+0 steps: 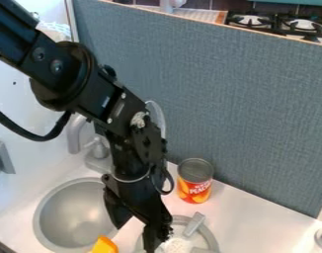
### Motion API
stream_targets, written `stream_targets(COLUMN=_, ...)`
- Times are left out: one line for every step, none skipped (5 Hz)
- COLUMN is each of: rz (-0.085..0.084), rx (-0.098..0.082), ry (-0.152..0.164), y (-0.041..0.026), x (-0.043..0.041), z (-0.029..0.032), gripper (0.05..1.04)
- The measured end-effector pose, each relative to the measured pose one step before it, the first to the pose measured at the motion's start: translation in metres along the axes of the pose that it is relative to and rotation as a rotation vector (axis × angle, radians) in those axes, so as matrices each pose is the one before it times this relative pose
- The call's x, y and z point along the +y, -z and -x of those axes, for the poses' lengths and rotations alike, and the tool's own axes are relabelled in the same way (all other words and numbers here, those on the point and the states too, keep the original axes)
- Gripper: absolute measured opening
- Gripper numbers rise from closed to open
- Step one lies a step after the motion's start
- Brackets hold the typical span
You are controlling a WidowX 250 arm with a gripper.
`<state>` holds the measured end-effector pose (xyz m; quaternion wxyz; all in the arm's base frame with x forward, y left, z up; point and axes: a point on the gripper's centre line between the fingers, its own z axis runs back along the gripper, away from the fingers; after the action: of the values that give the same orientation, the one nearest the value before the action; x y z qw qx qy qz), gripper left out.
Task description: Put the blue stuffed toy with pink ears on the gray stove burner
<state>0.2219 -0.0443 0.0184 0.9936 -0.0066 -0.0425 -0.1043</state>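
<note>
tool (136, 236) hangs near one pan (207, 236), one can (195, 182), one sink (74, 215), one orange object (105, 245)

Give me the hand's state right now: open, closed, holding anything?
Hand: open, with nothing visible between its fingers.

blue-grey partition (249, 108) | white countertop (253, 215) | black-grated stove (280, 22) behind

The gripper (133, 237) hangs near the round metal sink (74, 215) and an upright can (194, 182).
</note>
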Motion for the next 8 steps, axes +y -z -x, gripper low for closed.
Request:
stream_targets(rz=0.0003, rx=0.0199, ry=-0.0047, y=0.00421, x=-0.00002, z=0.00264, gripper=1.001)
stream_targets(rz=0.0188, rx=0.0107, ry=0.0453, y=0.00627, x=-0.02839, z=-0.01621, gripper=1.001)
stream_targets(rz=0.0572, rx=-0.0347, ry=0.0591, y=0.00279, x=-0.03894, z=-0.02296, gripper=1.001)
stream_targets(rz=0.063, rx=-0.0261, ry=0.0068, y=0.00766, x=-0.02862, z=-0.01809, gripper=1.001)
stream_targets(rz=0.0368, rx=0.001, ry=0.0305, y=0.02015, x=-0.02687, z=-0.01372, gripper=1.001)
stream_targets(rz=0.0086, rx=-0.0062, ry=0.0196, y=0.00968, x=-0.01574, z=-0.01312, gripper=1.001)
stream_targets(rz=-0.0085, rx=0.0072, ry=-0.0196, y=0.01209, x=-0.00825, z=-0.00788, gripper=1.001)
stream_targets(rz=-0.006, rx=0.0192, ry=-0.0279, y=0.01606, x=-0.00037, z=-0.00894, gripper=1.001)
